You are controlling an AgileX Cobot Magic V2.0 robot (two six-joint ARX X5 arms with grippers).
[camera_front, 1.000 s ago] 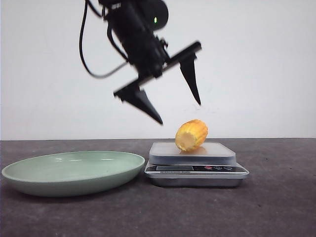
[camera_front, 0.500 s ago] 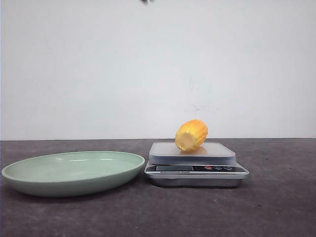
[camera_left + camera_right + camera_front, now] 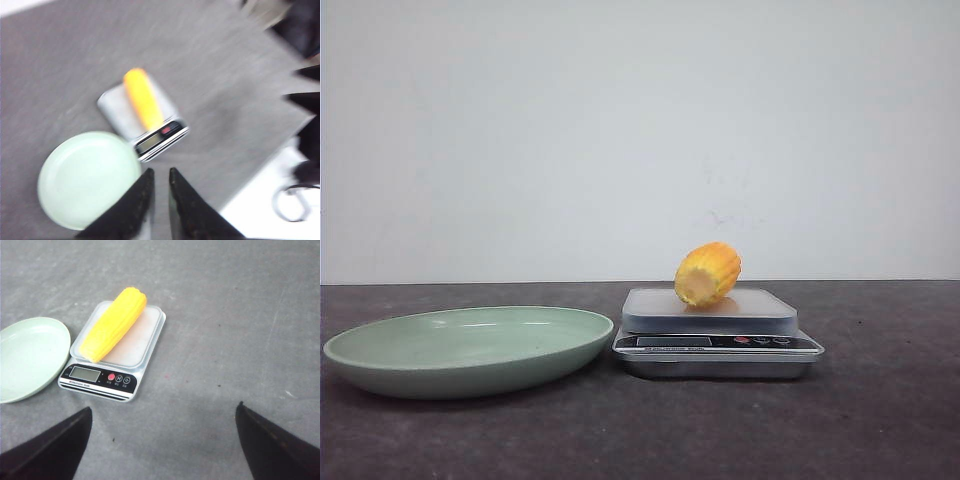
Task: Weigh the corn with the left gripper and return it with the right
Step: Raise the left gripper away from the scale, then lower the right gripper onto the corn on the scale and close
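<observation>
Corn (image 3: 708,274) lies on its side on the scale's (image 3: 718,342) platform, pale cut end twd the front cam, rounded end away; in the right wrist view it runs diagonally across the platform, cob (image 3: 113,323) looks longer there; green plate (image 3: 470,347) sits just beside the scale on its left, on the dark grey table (image 3: 880,420); left gripper (image 3: 161,187) up high over the table, fingers nearly together, holding nothing; right gripper (image 3: 162,435) spread wide, released, well apart from corn; neither arm in front view
</observation>
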